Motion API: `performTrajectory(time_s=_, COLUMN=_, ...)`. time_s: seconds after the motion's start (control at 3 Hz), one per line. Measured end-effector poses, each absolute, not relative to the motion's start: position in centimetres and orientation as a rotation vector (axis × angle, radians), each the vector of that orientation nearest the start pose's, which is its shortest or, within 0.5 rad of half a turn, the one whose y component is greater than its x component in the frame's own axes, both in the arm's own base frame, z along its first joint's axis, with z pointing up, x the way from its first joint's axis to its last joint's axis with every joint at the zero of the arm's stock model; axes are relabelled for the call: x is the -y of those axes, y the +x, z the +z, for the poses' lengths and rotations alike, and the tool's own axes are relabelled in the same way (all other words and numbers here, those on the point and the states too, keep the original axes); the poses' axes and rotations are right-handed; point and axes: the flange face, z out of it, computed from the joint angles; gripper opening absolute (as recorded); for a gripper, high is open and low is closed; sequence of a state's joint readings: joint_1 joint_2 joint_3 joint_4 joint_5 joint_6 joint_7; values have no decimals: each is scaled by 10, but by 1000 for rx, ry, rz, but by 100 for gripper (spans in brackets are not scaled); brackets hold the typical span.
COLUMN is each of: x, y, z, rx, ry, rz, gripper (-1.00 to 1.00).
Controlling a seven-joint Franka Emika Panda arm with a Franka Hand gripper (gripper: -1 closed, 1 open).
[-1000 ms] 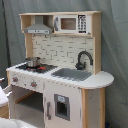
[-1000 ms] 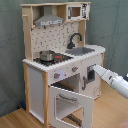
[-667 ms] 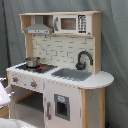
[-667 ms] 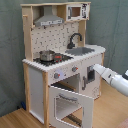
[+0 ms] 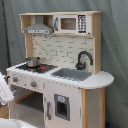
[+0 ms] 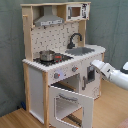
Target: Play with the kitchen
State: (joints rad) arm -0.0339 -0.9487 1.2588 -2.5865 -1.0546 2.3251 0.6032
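Note:
The kitchen [image 5: 60, 50] is a tall toy of pale wood and white panels, seen in both exterior views. A small silver pot [image 5: 32, 62] sits on its red-ringed black hob [image 5: 44, 67], next to the grey sink [image 5: 72, 74] and black tap [image 5: 84, 59]. The hood [image 6: 49, 20] and microwave [image 6: 75, 11] are up top. The oven door [image 6: 72, 105] hangs open toward the front. My gripper [image 6: 97, 66] hovers in front of the kitchen's [image 6: 55, 30] lower cabinet, right of the open oven, on a white arm [image 6: 117, 77] coming in from the second exterior view's right.
A grey curtain [image 6: 10, 50] hangs behind the kitchen. The floor [image 6: 15, 117] is wood. In the first exterior view a white part of the arm [image 5: 4, 90] shows at the left edge, in front of the oven's knobs [image 5: 33, 84].
My arm has shifted slightly in front of the lower cabinet. The oven door, pot and everything else stand as before.

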Motion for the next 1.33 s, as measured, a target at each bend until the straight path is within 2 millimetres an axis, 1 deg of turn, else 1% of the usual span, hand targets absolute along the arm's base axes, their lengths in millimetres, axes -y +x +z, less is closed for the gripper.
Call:
performTrajectory(time_s=0.33, x=-383, y=178, z=402, rx=-1047, ry=1289, rz=1160, gripper=100)
performTrajectory(time_s=0.67, x=-371, y=190, z=401, rx=-1065, ry=1326, rz=1216, gripper=100)
performTrajectory(time_s=1.33, x=-348, y=207, z=393, rx=-1079, ry=1352, rz=1285, gripper=100)
